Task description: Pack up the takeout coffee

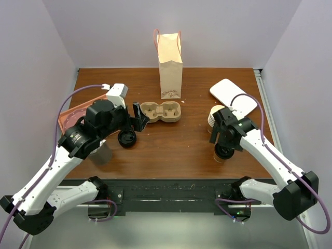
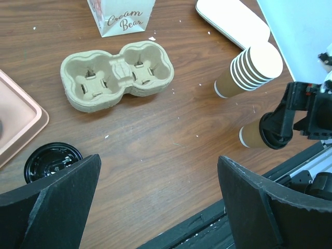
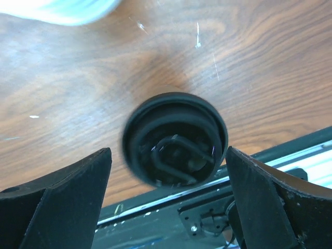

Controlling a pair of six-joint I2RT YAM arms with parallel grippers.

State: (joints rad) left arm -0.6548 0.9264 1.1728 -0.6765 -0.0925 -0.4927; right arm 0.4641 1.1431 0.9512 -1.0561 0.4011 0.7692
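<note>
Top view: takeout coffee (image 1: 224,152) stands on the table (image 1: 176,145) near the front edge, right side; right gripper (image 1: 226,142) hangs directly over it; stack of cups (image 1: 215,115) just behind. Left gripper (image 1: 139,117) hovers beside the cup carrier (image 1: 161,111); loose black lid (image 1: 126,138) lies just below it; paper bag (image 1: 169,65) upright at the back.

Left wrist: my fingers (image 2: 52,202) spread wide, nothing between them but bare wood; the coffee shows far right, well apart from the carrier.

Right wrist: I look straight down on the coffee's black lid, blurred; fingers (image 3: 57,202) wide on either side, a gap each way, not gripping.
</note>
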